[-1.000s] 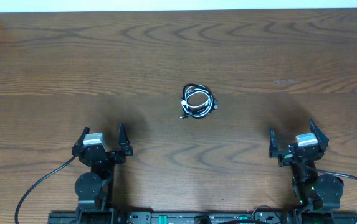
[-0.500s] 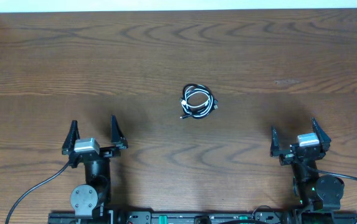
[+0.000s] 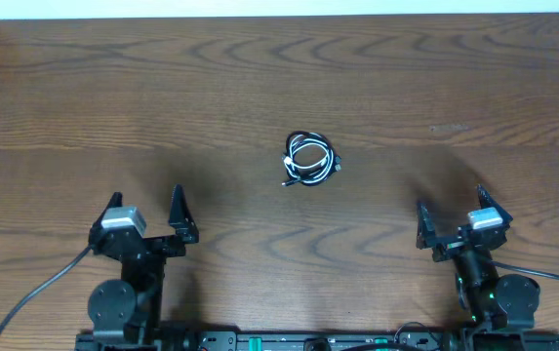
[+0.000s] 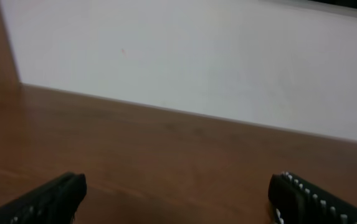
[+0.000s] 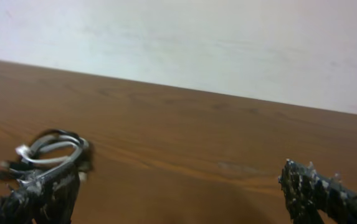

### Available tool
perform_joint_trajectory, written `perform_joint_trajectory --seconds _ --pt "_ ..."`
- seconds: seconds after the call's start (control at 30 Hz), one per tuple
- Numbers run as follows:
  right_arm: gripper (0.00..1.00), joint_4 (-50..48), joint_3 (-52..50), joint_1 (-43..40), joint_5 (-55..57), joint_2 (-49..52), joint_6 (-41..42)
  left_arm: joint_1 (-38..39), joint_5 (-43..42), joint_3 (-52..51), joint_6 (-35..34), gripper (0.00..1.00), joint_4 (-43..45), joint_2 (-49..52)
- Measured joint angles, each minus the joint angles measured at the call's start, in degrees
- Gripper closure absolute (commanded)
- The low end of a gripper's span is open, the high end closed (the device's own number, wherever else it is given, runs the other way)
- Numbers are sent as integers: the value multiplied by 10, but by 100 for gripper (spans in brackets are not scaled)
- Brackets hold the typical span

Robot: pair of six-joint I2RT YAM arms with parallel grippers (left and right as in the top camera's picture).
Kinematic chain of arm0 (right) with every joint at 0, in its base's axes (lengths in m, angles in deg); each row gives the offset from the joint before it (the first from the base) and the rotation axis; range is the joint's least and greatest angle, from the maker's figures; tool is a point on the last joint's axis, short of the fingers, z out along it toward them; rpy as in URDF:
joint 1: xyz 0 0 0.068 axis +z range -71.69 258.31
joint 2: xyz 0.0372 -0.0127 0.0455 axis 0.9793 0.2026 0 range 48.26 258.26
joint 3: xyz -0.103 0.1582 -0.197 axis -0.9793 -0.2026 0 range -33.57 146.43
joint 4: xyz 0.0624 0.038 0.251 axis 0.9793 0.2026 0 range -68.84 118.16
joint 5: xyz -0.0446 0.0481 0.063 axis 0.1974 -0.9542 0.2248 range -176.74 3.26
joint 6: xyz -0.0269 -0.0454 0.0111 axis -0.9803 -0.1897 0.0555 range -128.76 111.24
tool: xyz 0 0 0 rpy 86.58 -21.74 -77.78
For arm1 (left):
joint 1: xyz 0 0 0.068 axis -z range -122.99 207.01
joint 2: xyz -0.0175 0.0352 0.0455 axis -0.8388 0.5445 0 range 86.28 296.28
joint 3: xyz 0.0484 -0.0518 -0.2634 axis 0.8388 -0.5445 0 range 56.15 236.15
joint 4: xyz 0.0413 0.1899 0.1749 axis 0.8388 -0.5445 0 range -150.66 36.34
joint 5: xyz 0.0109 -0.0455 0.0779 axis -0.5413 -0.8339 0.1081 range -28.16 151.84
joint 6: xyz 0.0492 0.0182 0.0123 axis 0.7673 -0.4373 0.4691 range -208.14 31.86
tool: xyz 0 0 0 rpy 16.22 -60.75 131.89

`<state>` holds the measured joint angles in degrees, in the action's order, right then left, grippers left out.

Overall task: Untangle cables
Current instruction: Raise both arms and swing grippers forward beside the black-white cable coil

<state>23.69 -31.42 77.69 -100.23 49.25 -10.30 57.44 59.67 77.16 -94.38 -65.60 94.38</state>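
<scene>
Noting the cables (image 3: 309, 159) as one small coil, black strands wound together with white, flat on the bench (image 3: 162, 88). Judged not begun: no strand pulled free, no plug end drawn out of the loop, nothing separated. Left to do, by this reading: reach the coil, pin one side, tease each cord out, lay all apart.

Left pincer (image 3: 145, 199) on the robot side of the coil and to its left, well apart from it, jaws spread wide, gripping nothing. Right pincer (image 3: 451, 202) on the robot side and to its right, likewise well apart, jaws wide, empty. In the right wrist view, coil low in frame beside one fingertip. In the left wrist view, no coil, only wood and wall (image 4: 197, 62).

Beyond the coil, pale wall along the far edge. Thick black arm wires (image 3: 50, 288) behind the pincers, away from the coil. Nothing spotted in the way of either approach. Main trouble expected from the tight winding, with plug ends likely to snag.
</scene>
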Motion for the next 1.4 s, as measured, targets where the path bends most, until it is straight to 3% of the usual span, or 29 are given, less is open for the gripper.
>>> perform_joint_trajectory --seconds 0.27,0.57,0.73,1.0,1.23,1.27,1.3,1.33,1.37,1.4 --pt "1 24 118 0 -44 71 39 0 -78 130 -11 1 -57 144" --pt "1 46 284 0 -107 276 41 0 -111 359 -13 1 -242 362" --pt "1 151 431 -9 -153 428 38 0 -115 462 -12 1 -329 487" --pt "1 292 673 -40 -240 673 39 0 -156 485 -13 2 -308 636" --pt "1 276 691 -40 -282 762 41 0 -197 485 -34 3 -306 727" --pt "1 276 691 -40 -284 766 42 0 -202 485 -39 16 -306 734" --pt "1 276 691 -40 -285 770 42 0 -205 485 -41 44 -306 739" --pt "1 277 691 -40 -287 773 46 0 -208 485 -44 63 -306 743" --pt "1 277 691 -40 -289 775 49 0 -211 485 -45 89 -306 747" --pt "1 278 691 -40 -290 776 52 0 -214 485 -47 92 -306 751"
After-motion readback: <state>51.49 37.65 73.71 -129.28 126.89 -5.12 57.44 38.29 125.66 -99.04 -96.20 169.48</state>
